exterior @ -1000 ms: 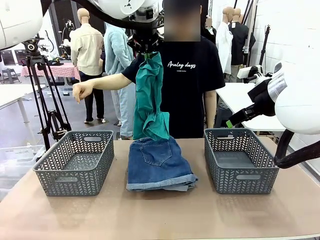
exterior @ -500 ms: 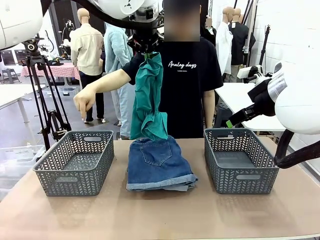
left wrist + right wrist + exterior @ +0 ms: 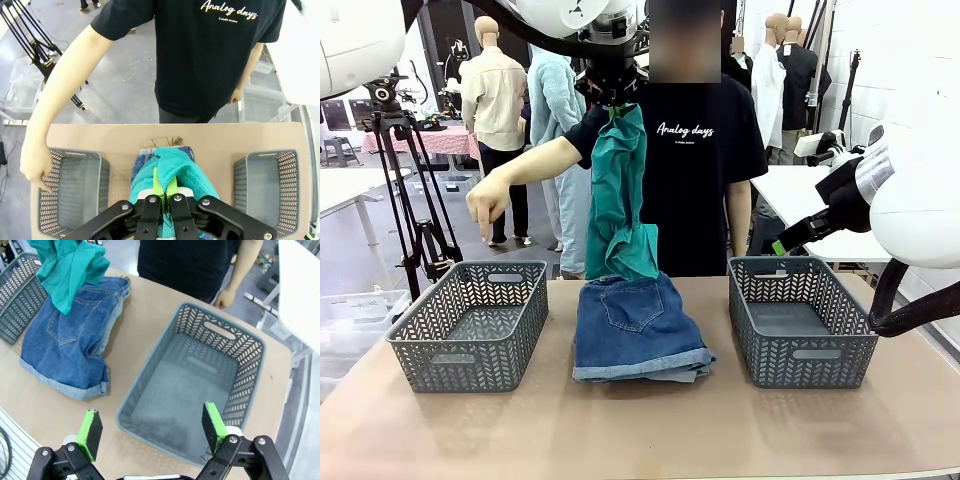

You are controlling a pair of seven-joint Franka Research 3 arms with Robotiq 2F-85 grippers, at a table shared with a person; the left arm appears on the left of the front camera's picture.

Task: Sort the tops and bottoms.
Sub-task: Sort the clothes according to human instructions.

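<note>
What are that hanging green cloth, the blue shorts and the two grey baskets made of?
Hanging teal-green top: thin soft fabric, perhaps knit; drapes in limp folds. Folded dark blue shorts: denim, with stitched pocket and rolled cuffs. Grey left basket and right basket: probably moulded plastic, rigid walls with cut-out leaf pattern.

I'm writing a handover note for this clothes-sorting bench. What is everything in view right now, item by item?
Dark blue folded denim shorts: one, dark blue, table centre; a paler denim edge shows beneath.
Teal-green soft top: one, teal, hanging from the left gripper over the shorts.
Grey lattice plastic baskets: two, grey, one at the table's left, one at its right, both empty.
Tan table: one, tan, under everything.
Black tripod: one, black, on the floor, far left.
Person's hand: one, above the left basket, finger down.
Left gripper: shut on the top.
Right gripper: open, over the right basket.
</note>
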